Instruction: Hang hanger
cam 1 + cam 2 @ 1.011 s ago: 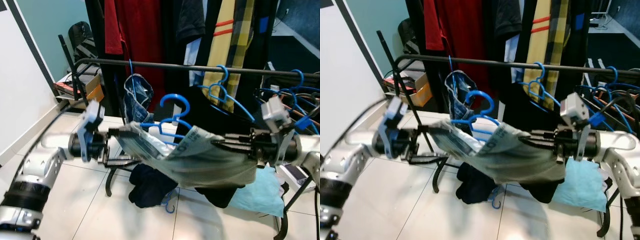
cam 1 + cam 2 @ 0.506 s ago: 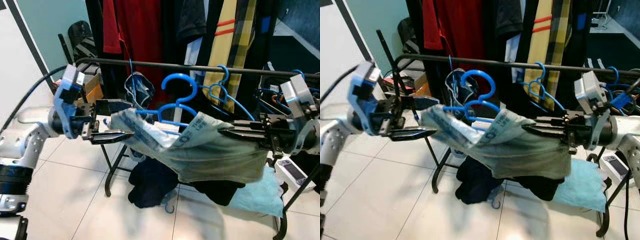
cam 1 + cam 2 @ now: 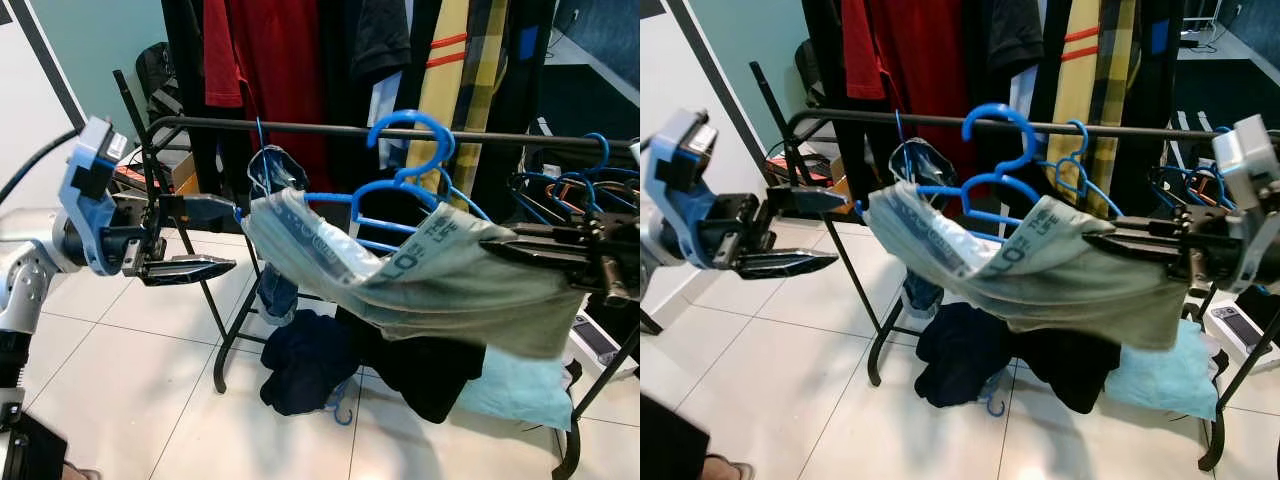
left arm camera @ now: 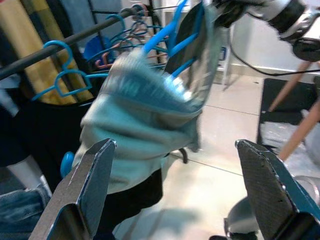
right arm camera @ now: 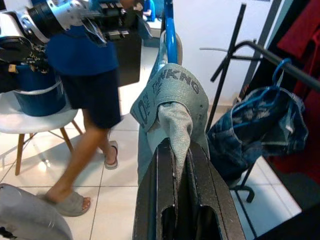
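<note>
We see a blue hanger point(image 3: 392, 170) carrying a grey-green shirt point(image 3: 440, 285), its hook raised level with the black rail point(image 3: 330, 130) and just in front of it; the right gripper point(image 5: 176, 165) has its fingers clenched on the shirt's fabric at the end farther along the rail; the left gripper point(image 3: 195, 240) sits below the rail's near end with fingers spread wide, grasping nothing, its upper finger point(image 3: 205, 208) beside the shirt's other end; under the rail, dark clothes point(image 3: 310, 365) lie on the floor.
</note>
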Tool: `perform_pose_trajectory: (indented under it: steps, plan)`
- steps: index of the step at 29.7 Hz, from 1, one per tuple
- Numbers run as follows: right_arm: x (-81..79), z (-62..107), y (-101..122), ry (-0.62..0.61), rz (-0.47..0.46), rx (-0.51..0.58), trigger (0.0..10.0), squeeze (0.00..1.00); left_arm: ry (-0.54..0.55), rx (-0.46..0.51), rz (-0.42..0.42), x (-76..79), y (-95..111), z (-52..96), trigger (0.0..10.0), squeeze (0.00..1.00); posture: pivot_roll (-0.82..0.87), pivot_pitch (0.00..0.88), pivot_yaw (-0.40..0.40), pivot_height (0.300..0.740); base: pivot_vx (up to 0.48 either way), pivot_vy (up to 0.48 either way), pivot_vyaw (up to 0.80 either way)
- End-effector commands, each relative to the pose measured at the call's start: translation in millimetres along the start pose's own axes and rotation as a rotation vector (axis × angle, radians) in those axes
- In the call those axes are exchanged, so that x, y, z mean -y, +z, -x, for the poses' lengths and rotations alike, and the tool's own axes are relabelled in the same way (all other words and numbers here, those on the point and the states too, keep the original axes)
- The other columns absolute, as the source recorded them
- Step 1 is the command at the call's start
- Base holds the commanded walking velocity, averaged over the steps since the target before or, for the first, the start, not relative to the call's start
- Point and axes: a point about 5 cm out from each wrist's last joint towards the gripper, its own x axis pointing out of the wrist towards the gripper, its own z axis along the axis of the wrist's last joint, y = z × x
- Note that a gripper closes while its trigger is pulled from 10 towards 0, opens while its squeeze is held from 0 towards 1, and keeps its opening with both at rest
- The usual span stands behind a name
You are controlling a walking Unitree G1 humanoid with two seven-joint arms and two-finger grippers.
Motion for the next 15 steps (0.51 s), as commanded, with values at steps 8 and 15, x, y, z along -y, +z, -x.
perform_pose_trajectory:
  steps: [8,15]
  plan:
    - [-13.1,-9.0,16,0.098,0.035,0.015,10.0,0.0,0.053,0.026,0.048,-6.0,-10,-1.0,10.0,0.0,-0.15,0.0,0.109,0.74,0.0,0.0,0.0]
    - [-13.5,-12.2,16,0.103,0.035,0.023,10.0,0.0,0.101,0.036,0.03,-10.2,-11,1.2,10.0,0.0,-0.14,0.0,0.111,0.74,0.0,0.0,0.0]
